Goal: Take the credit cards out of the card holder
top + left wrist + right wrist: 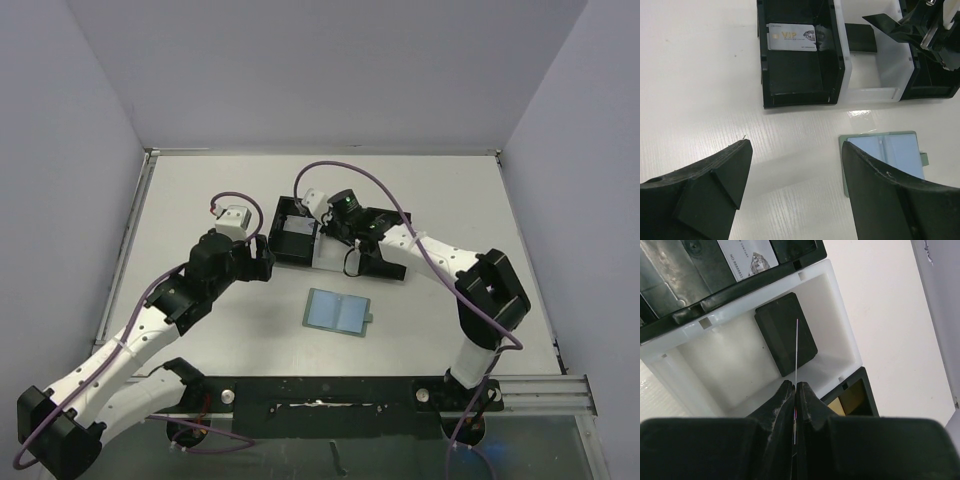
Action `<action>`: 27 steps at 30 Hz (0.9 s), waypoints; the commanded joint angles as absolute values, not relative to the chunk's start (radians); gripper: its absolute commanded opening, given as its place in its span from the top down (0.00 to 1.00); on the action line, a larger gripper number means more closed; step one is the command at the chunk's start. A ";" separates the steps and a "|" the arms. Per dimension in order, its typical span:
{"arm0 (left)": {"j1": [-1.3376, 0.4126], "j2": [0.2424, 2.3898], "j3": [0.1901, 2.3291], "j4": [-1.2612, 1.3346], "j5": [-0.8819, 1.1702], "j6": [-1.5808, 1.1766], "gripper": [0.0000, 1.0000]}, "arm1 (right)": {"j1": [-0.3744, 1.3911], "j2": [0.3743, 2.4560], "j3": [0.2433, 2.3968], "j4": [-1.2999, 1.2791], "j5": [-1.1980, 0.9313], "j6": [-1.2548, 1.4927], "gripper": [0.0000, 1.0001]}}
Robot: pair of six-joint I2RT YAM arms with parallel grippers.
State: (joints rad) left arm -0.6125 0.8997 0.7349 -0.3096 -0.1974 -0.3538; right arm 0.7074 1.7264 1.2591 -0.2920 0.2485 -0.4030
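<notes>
Pinched a thin card point(796, 347) edge-on in the right gripper point(795, 390), fingers pressed tight on it. Hung it straight over the clear middle bin of the tray point(842, 315), just beyond the fingertips, above a black card point(775, 335) lying flat on the bin floor with its long axis roughly in line with the held edge. Probably needed only a release to drop it there. Found the holder point(338, 312) open on the table point(200, 200), blue pockets up, long axis running left to right, tab point(371, 318) toward the right arm, back behind the right gripper and apart from it. Held the left gripper point(796, 147) spread wide and empty, touching nothing, the holder close beside its right finger and a VIP card point(791, 37) in the black bin farther ahead. Could not tell whether the pockets held any card
</notes>
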 commanded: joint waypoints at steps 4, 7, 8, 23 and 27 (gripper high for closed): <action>-0.611 0.870 0.738 -0.253 -0.182 -0.336 0.28 | 0.669 1.752 1.328 -0.247 0.133 -0.544 1.00; -0.610 0.869 0.737 -0.250 -0.179 -0.334 0.28 | 0.663 1.768 1.330 -0.235 0.086 -0.584 1.00; -0.610 0.867 0.737 -0.250 -0.178 -0.334 0.28 | 0.661 1.777 1.334 -0.235 0.081 -0.590 1.00; -0.612 0.856 0.732 -0.248 -0.175 -0.331 0.28 | 0.630 1.887 1.341 -0.141 0.178 -0.688 1.00; -0.613 0.850 0.730 -0.249 -0.173 -0.331 0.28 | 0.620 1.924 1.353 -0.136 0.177 -0.730 0.99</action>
